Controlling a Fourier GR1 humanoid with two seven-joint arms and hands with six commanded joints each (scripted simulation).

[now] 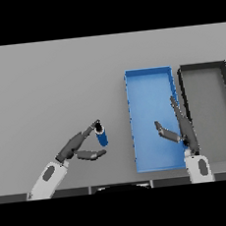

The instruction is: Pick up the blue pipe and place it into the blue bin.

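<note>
The blue pipe (101,136), a short dark-blue cylinder, stands on the grey table just left of the blue bin (149,96). My left hand (78,146) reaches in from the lower left. Its straight fingers touch the pipe's top end and the thumb lies near its lower end, so the pipe sits at the tips and is not enclosed. My right hand (181,127) hovers open over the bin's right wall, with the thumb pointing left over the bin floor. Nothing lies in the bin.
A black bin (203,66) with a grey floor stands directly right of the blue bin, their walls nearly touching. Bare grey table stretches to the left and behind the pipe.
</note>
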